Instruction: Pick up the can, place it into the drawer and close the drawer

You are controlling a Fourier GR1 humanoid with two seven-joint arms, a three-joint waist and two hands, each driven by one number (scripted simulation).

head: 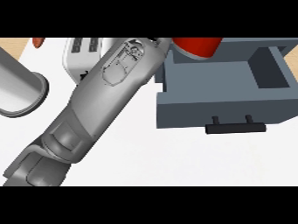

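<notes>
Right, you are looking steeply down at a white counter (177,157), and one grey forearm (99,96) is stretching diagonally across it, from the seven o'clock corner up toward twelve o'clock. Which arm it is, you cannot tell from this angle. Its hand is lying past the upper edge of the view, hidden behind the wrist, so you cannot tell whether the fingers are straight, curled, or wrapped round anything.

Now the can (196,46): a red, rounded body is showing at about one o'clock, cut off by the top edge. It is sitting right beside the end of the forearm and over the back left corner of the drawer (222,109). Whether it is being held or resting on the drawer's wall, you cannot tell.

That grey-blue drawer is standing open at three o'clock, its hollow facing up, its front panel toward you with a black handle (236,127) sticking out on two posts.

Over at nine o'clock, a large pale cylinder (12,85) with a flanged base is standing upright at the counter's edge. Behind the forearm at eleven o'clock, a white appliance (80,54) with dark slots is peeking out, and a small red-orange object (38,42) is sitting at the top left.
</notes>
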